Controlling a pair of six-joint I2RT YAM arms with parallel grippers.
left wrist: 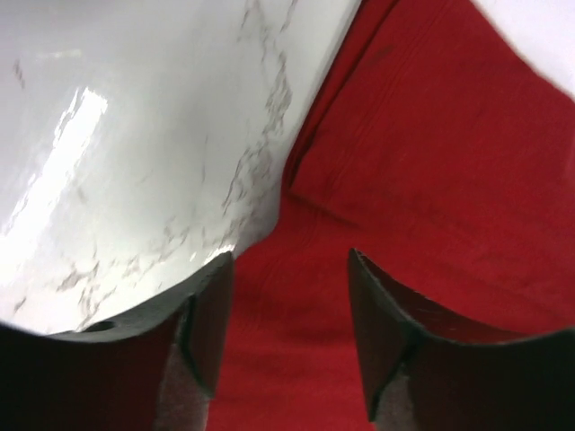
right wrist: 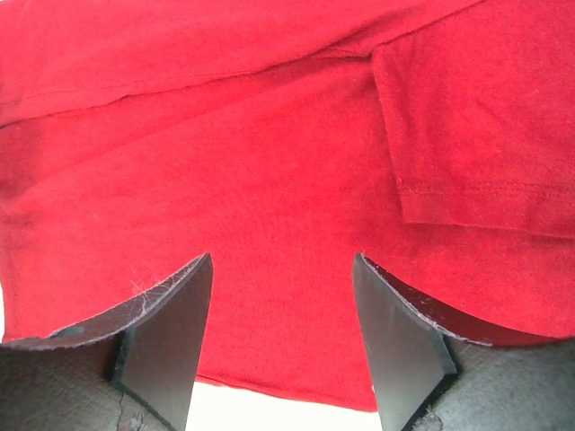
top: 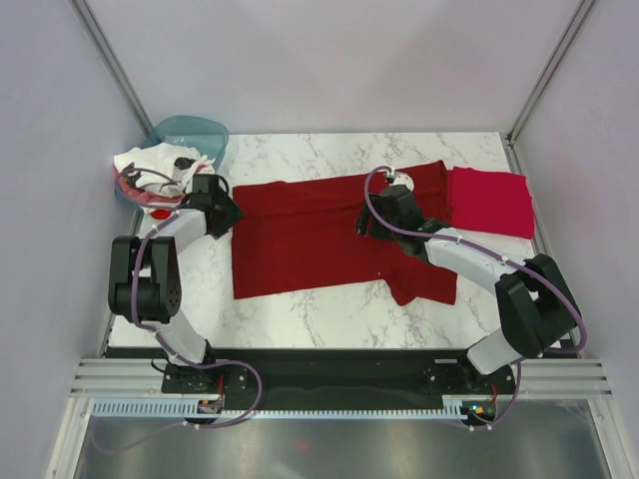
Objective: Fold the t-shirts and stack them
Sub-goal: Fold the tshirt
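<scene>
A dark maroon-red t-shirt [top: 319,235] lies spread flat across the middle of the marble table, one sleeve [right wrist: 476,117] folded over its body. My left gripper [top: 228,214] hovers at the shirt's left edge, open. The left wrist view shows red cloth [left wrist: 431,162] lying flat between its fingers [left wrist: 211,305], not pinched. My right gripper [top: 367,226] is over the shirt's upper right part, open, with cloth [right wrist: 225,162] beneath its gap [right wrist: 282,260]. A folded crimson-pink t-shirt [top: 489,200] lies at the right. White t-shirts [top: 150,170] with red and black marks are heaped at the left.
A teal translucent basin [top: 195,132] stands at the back left corner, with the white heap in it. Bare marble [top: 319,314] shows in front of the maroon shirt and at the back. Frame posts rise at both back corners.
</scene>
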